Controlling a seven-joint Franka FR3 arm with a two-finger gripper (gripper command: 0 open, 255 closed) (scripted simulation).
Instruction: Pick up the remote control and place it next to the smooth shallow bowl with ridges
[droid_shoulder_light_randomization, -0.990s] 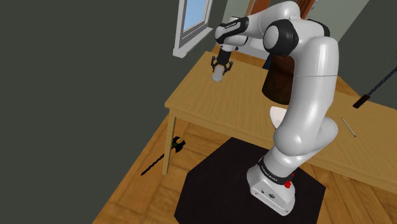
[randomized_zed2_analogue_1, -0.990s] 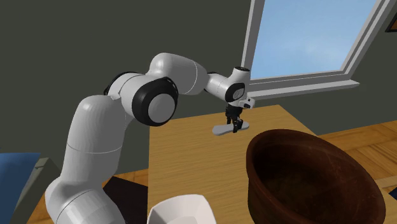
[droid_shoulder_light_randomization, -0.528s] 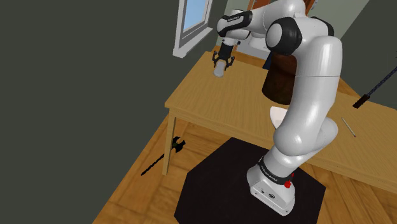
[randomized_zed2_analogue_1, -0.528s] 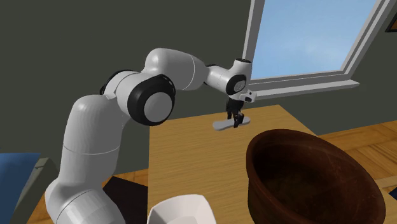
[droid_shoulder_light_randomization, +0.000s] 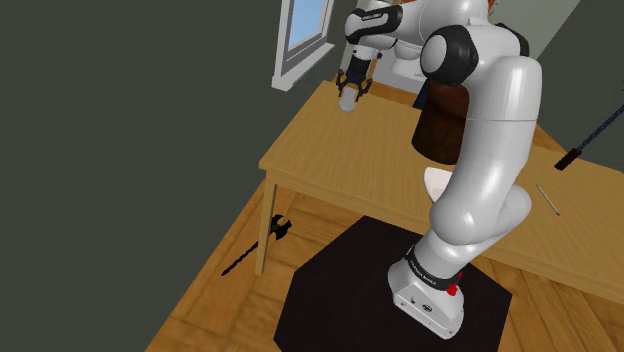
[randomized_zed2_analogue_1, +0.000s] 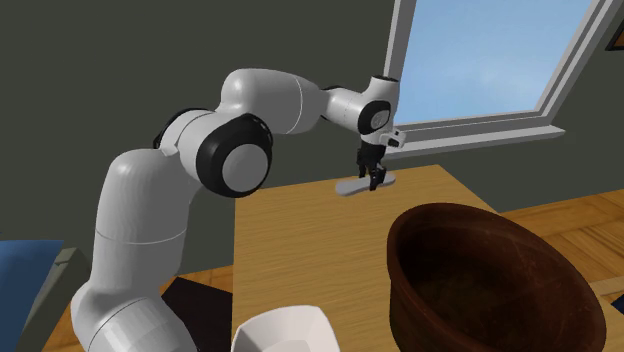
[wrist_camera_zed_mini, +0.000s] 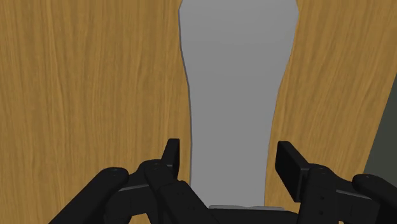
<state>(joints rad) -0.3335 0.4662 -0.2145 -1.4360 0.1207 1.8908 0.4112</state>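
dark grey walls and a white-framed window are seen behind a wooden worktop. the grey remote control is clamped at its narrow waist between the two black fingers of the hand, and it is held over the worktop's far corner, close under the window sill. whether it is touching the wood cannot be told. in the second exterior view the hand is pointed downward, and the remote control is seen lying level, jutting out towards that view's left. in the wrist view the remote control is seen stretching away from the hand above the wood grain. a dark brown bowl and a white bowl are set on the worktop nearer the stand, both well apart from the remote control.
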